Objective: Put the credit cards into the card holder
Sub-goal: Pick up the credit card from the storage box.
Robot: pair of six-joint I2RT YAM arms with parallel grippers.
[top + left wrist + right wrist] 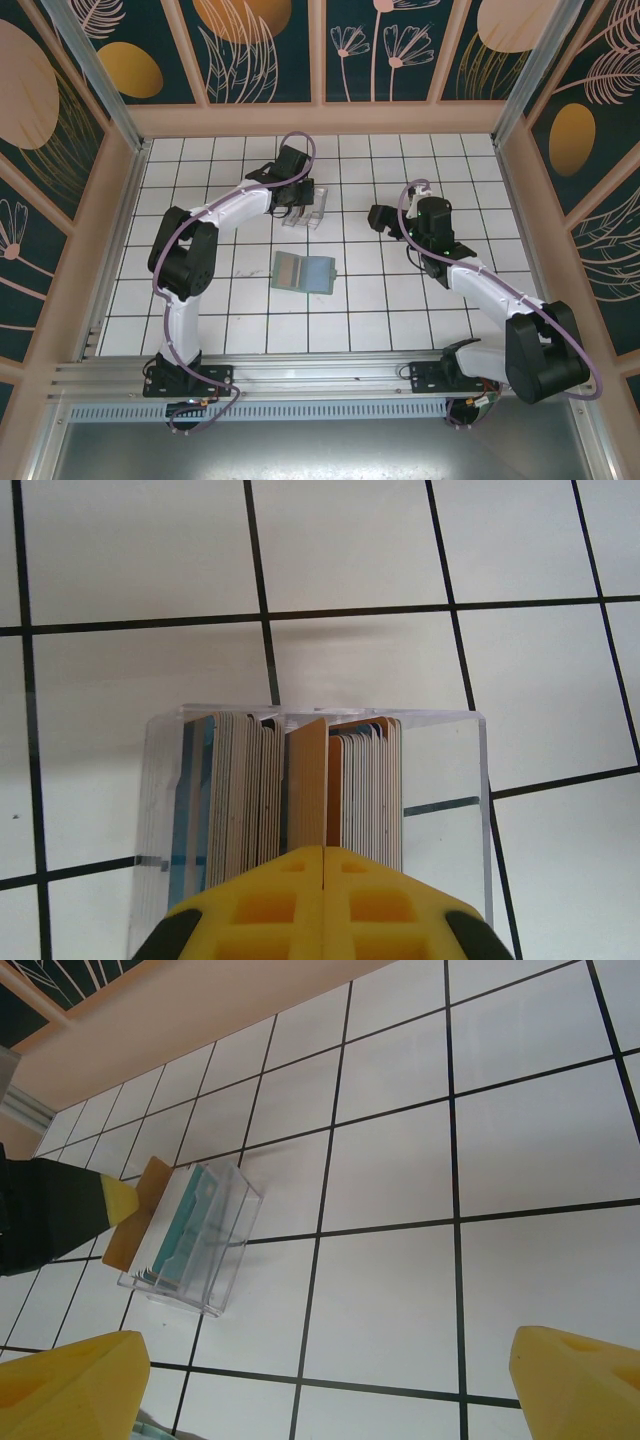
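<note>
White-tiled tabletop (400,300): left claw (322,875) is clamped on an orange credit card (306,780) standing in the clear box (445,780) at far centre; the card holder (303,271) lies open just nearer; right claw (328,1350) hangs open.

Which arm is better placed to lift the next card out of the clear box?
Left. The left claw is at the clear box, shut on an orange card; the right claw hangs open, apart from the box.
</note>
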